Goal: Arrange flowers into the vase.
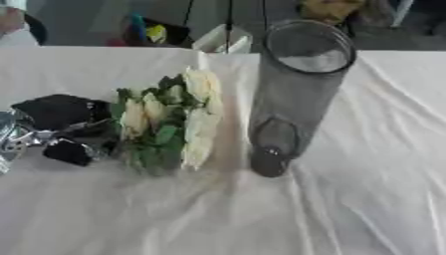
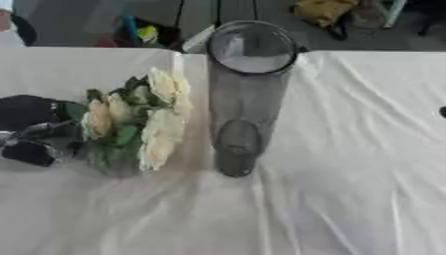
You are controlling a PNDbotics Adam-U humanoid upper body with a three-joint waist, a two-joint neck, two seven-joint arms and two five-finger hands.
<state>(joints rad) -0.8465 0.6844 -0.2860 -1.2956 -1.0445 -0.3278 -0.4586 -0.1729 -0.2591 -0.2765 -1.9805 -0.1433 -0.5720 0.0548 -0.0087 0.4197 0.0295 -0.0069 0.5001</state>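
A tall clear glass vase is standing upright on the white tablecloth, near the middle of the table. Just to its left, a bunch of cream-white flowers with green leaves is lying beside the vase, blooms pointing toward the vase. The left hand, black with silver joints, is coming in from the left edge and touching the bunch; whether its fingers are curling round the stems cannot be told. Only a black tip of the right hand is showing, at the right edge of the right eye view.

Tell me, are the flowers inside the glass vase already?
No, the white flowers are beside the empty vase, at the robot's left hand.
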